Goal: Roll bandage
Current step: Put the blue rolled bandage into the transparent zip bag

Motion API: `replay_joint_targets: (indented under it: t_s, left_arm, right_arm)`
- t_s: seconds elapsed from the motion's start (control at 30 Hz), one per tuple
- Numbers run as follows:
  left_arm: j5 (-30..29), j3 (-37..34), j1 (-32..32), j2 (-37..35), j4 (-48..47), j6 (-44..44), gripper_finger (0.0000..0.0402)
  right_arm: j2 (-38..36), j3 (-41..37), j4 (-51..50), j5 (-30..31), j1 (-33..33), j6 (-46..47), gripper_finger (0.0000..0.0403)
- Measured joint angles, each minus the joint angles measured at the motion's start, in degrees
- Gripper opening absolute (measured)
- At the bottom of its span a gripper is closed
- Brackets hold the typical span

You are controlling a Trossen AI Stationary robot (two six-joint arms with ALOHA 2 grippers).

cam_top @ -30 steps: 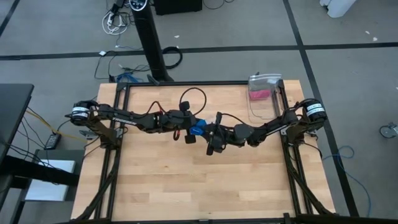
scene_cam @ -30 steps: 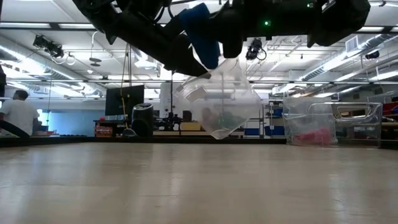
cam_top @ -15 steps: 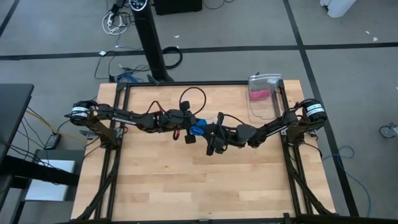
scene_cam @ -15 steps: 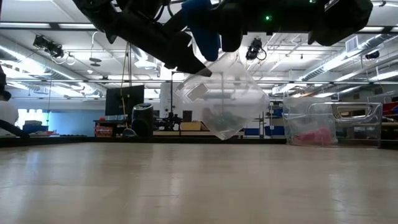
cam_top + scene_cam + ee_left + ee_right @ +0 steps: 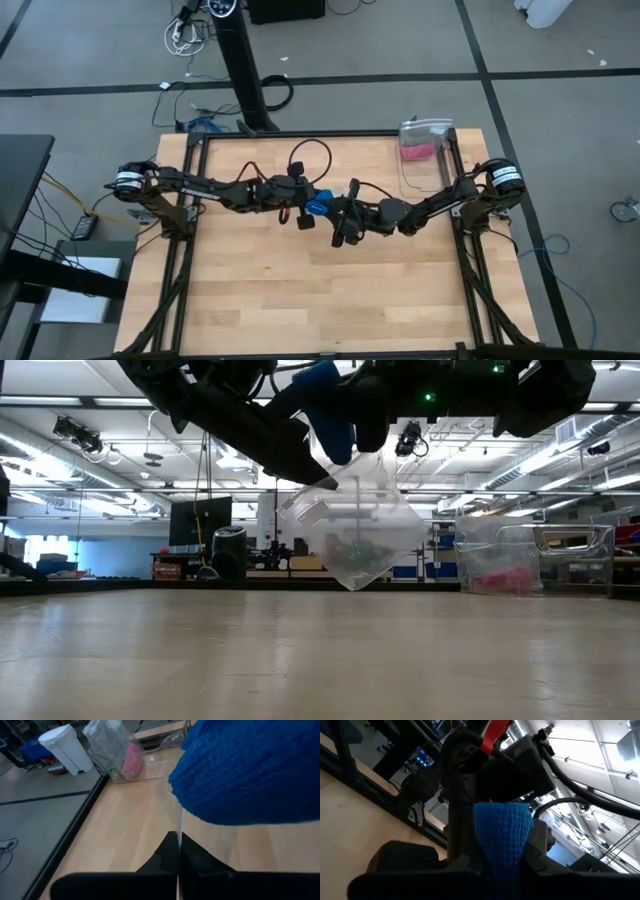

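Both arms reach inward from the table's two sides and meet above its middle, raised well clear of the surface. The left arm stretches out nearly straight from the left edge, its wrist tilted downward, and the left gripper [image 5: 312,203] has its fingers pressed fully together. The right arm comes in from the right edge with a bent elbow, and the right gripper [image 5: 338,213] sits just beside the left one, its jaws nearly closed, pinching.
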Motion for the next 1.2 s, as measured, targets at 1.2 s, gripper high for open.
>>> replay_joint_targets:
  t_s: [1.2]
  left_arm:
    - [13.68, 0.07, 1.59, -0.07, 9.14, -10.75, 0.0]
  right_arm:
    - [0.17, -0.65, 14.1, 6.57, 6.81, -3.52, 0.0048]
